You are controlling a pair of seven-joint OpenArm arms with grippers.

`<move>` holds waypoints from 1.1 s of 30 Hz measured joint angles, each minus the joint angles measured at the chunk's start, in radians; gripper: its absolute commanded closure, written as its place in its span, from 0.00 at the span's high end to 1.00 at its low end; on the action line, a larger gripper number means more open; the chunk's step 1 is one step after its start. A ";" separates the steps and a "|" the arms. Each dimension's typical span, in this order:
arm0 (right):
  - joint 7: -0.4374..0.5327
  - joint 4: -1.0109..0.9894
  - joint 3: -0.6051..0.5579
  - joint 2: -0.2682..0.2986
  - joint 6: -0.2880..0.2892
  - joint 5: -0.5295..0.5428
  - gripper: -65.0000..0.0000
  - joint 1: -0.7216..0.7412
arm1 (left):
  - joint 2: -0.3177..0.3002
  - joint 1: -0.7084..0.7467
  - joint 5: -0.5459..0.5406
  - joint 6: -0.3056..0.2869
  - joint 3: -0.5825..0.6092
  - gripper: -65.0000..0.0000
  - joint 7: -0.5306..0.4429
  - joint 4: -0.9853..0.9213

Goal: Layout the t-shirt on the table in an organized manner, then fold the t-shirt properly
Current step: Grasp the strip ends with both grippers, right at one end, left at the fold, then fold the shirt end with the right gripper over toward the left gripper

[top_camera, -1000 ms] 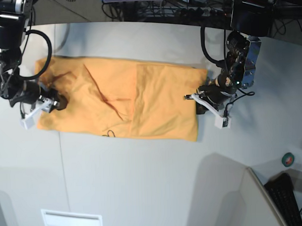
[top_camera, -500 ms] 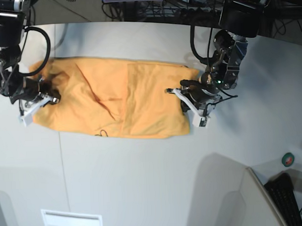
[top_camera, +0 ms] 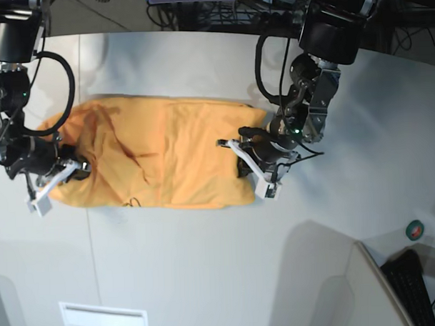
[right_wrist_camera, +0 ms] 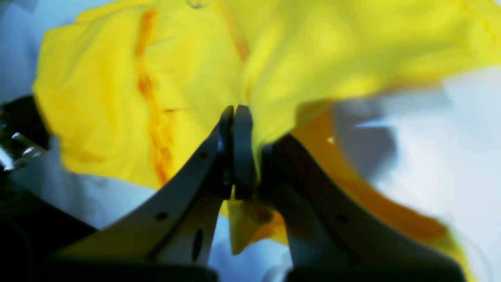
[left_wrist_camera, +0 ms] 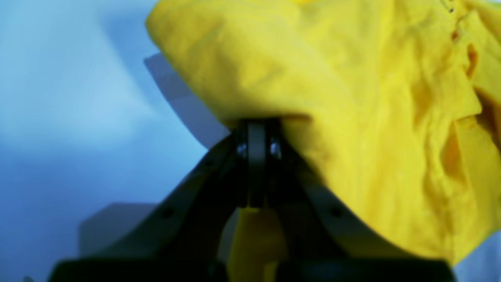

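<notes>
The orange-yellow t-shirt lies folded in a long band across the table, rumpled at both ends. In the base view my left gripper is at the band's right end, shut on the cloth there. The left wrist view shows the pads pressed together under a lifted fold of the t-shirt. My right gripper is at the band's left end. In the right wrist view its fingers are closed, with the t-shirt pinched between them and a corner hanging below.
A green tape roll lies at the right edge of the table. A slanted grey panel and a black keyboard sit at the lower right. A white slot plate is near the front left. Cables run along the back.
The right gripper has shut on the t-shirt's left end and lifted it slightly. The left gripper has carried the right end leftward, so the band is shorter and more rumpled.
</notes>
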 measured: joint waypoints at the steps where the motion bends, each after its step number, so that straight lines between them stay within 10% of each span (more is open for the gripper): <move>1: -0.018 0.016 -0.001 -0.011 0.000 0.000 0.00 0.000 | 0.008 -0.003 0.001 0.001 0.000 0.00 -0.001 0.000; 33: 0.074 0.093 -0.479 -0.137 -0.230 0.002 0.00 0.058 | 0.008 -0.061 -0.003 -0.006 0.122 0.00 -0.020 -0.115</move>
